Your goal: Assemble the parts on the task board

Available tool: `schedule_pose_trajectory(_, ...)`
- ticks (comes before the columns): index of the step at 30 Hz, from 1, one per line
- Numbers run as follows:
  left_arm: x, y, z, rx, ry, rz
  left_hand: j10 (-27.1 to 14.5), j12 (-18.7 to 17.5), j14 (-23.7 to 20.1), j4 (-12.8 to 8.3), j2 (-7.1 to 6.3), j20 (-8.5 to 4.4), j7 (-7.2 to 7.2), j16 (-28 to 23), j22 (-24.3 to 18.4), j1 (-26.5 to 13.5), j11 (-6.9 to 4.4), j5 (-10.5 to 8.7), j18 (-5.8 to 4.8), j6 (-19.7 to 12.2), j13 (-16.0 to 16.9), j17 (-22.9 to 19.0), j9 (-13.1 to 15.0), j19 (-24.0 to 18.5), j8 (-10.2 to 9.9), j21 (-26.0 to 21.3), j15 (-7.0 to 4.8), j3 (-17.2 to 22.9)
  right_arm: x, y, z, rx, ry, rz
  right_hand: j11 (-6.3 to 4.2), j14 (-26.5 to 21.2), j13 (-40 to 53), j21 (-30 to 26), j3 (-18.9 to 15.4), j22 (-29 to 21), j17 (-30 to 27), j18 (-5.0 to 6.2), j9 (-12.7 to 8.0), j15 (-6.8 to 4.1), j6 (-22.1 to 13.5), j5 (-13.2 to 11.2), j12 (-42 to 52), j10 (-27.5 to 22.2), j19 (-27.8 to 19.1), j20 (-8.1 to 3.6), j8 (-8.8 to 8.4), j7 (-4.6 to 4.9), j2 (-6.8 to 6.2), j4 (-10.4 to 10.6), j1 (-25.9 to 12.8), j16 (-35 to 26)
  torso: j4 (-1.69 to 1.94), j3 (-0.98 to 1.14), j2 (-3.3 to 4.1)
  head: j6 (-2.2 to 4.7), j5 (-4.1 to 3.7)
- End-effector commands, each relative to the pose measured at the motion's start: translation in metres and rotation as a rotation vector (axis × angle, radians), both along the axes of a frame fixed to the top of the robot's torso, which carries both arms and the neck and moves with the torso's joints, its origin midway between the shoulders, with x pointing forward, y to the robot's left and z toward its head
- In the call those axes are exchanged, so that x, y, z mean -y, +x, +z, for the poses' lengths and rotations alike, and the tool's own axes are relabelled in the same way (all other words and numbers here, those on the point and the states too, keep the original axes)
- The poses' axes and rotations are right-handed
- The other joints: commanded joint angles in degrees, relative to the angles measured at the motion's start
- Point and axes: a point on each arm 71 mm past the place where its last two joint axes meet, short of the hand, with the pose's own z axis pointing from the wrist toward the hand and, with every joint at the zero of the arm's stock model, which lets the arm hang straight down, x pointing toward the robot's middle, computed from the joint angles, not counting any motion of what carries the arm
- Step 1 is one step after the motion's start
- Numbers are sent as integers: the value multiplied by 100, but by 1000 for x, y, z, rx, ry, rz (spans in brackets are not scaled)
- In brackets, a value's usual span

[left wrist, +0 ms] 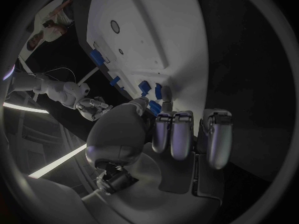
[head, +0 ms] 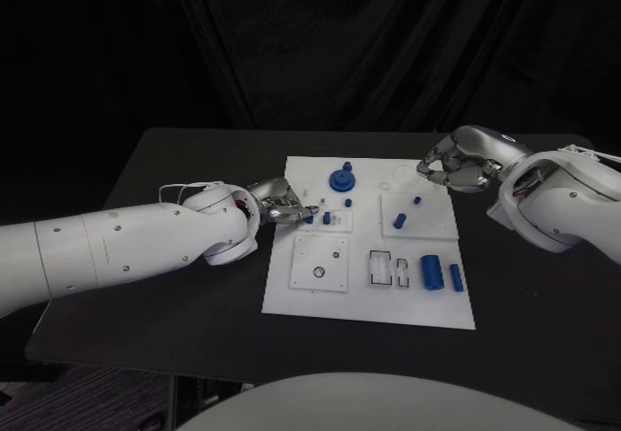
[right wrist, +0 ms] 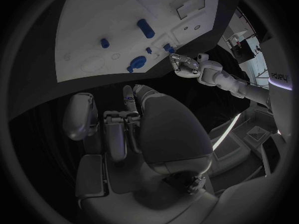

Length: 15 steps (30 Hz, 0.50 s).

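The left hand (head: 275, 205) has reached in over the left edge of the white board (head: 298, 305), which lies in the middle of the black bench (head: 169, 180), and its fingers (left wrist: 177, 134) lie side by side and curled toward a small blue peg (head: 327, 217) standing in a raised square near the board's left side. The fingertips look to be right at that peg, perhaps pinching a little blue piece (head: 310, 217) against it, though I cannot tell for sure whether anything is truly held. My guess is that the step in hand is seating or picking this small piece; the next move would call for a steady, fine press or lift straight along the peg, without dragging across the board. The left arm lies low and stretched across the bench from the left. The right hand (head: 456, 164) hovers above the far right corner of the board, fingers curled inward with nothing in them that I can see, apparently waiting. Elsewhere on the board, a round blue knob (head: 342, 178) stands at the far middle, and two blue cylinders (head: 440, 273) lie near the right edge on the near side.
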Motion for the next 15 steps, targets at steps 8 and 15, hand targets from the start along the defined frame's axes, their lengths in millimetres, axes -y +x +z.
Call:
schedule_pose_trajectory(8,1,0,-2,-5,7,-24,615,-2,545,12,243,49,36,-17,1449,-607,46,-337,-36,21,1502,1341,-68,455,-30,-19,43,-535,1,0,-1,-3,-1,-18,18,601,1372,-30,33,875,1509,30,-7,36,-9,21,-22,452,-52,-6,-17,9,-22,6,41,15,4,-4,4,0,-3)
schedule_pose_trajectory(15,1,1,-3,-33,-49,-20,615,-2,547,14,532,59,40,-9,1422,-900,59,-441,-15,19,1502,1351,-89,394,-20,-39,48,-856,1,0,-1,-4,-2,-20,19,601,1371,-30,36,875,1509,30,-6,37,-7,22,-23,451,-52,-6,-16,9,-24,6,40,15,4,-1,2,0,-2)
